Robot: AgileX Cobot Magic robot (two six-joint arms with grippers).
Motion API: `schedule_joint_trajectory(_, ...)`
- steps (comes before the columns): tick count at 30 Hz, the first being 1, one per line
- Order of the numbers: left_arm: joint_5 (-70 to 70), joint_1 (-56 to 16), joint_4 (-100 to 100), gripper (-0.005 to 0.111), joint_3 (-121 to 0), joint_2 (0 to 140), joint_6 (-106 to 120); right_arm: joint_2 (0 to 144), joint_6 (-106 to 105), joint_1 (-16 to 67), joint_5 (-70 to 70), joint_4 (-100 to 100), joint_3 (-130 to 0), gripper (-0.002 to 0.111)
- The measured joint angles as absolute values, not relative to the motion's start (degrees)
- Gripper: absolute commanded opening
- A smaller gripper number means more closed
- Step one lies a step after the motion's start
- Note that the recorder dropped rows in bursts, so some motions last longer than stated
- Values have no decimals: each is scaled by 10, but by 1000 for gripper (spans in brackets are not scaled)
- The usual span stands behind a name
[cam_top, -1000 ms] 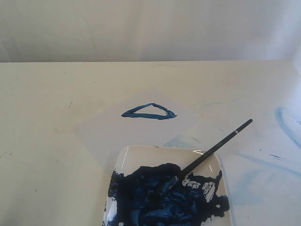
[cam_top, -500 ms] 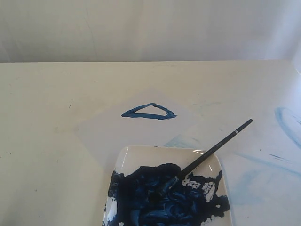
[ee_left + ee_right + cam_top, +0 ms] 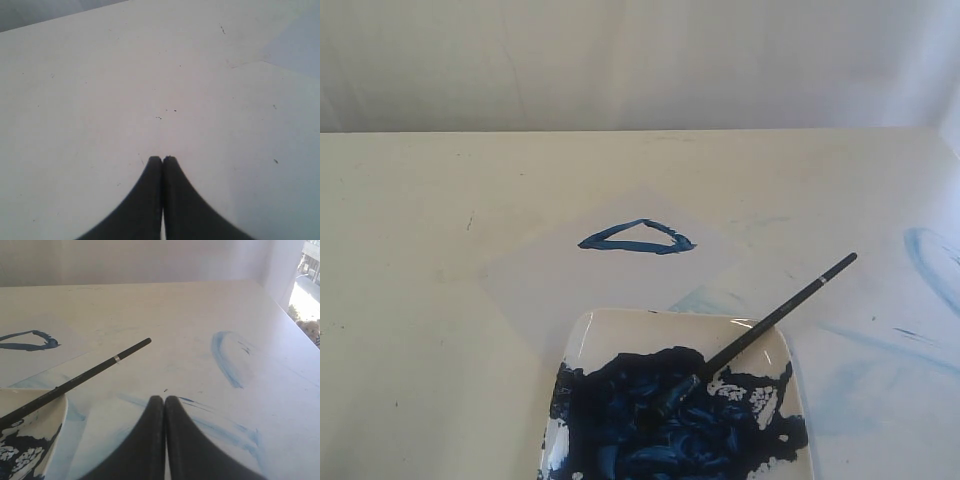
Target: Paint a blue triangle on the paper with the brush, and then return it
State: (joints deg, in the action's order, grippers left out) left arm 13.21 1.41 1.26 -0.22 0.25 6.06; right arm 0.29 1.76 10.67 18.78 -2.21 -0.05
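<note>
A dark-blue triangle [image 3: 637, 237] is painted on the pale paper [image 3: 560, 285], which lies diamond-wise on the cream table. The black-handled brush [image 3: 775, 312] rests with its bristles in the blue paint on the white plate [image 3: 610, 330], its handle sticking out over the plate's right rim. In the right wrist view the brush [image 3: 95, 371] lies apart from my right gripper [image 3: 164, 399], which is shut and empty. The triangle [image 3: 27, 340] shows there too. My left gripper [image 3: 162, 159] is shut and empty over bare table. Neither arm shows in the exterior view.
Pale blue smears [image 3: 930, 265] mark the table right of the plate; several such smears show in the right wrist view. A corner of the paper [image 3: 295, 47] shows in the left wrist view. The table's far edge meets a pale wall.
</note>
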Motion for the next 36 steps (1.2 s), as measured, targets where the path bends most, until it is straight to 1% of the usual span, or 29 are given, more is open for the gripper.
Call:
schedule_joint_trajectory(21, 132, 14, 13, 0, -2, 3, 61, 3, 18, 107, 188, -22, 0, 0)
schedule_joint_trajectory(27, 132, -3, 13, 0, -2, 3, 61, 3, 18, 107, 188, -22, 0, 0)
schedule_joint_trajectory(36, 132, -3, 13, 0, -2, 3, 61, 3, 18, 107, 188, -22, 0, 0)
